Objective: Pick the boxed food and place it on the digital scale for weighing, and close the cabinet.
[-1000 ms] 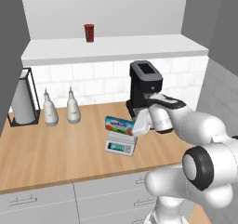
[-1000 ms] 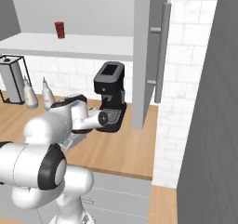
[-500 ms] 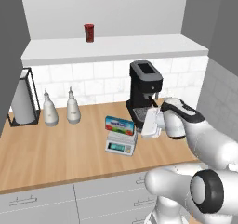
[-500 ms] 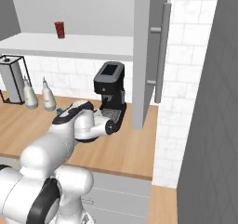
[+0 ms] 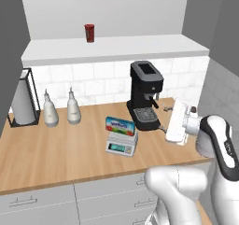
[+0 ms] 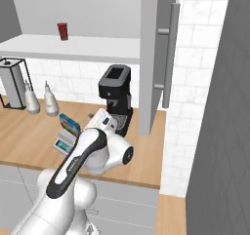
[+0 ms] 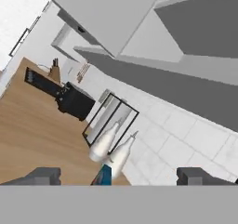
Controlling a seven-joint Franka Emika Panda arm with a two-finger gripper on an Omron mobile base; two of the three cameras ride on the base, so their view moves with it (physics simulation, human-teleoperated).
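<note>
The box [image 5: 120,125] lies on the scale [image 5: 121,144], left of the coffee machine [image 5: 145,94]. The gripper [image 7: 120,175], right of it, is spread and empty.

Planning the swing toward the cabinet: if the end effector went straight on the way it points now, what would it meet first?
Probably the boxed food standing on the digital scale, low between the open end effector tips. Beyond it stand two white bottles and the paper towel holder. Depth is unclear.
</note>
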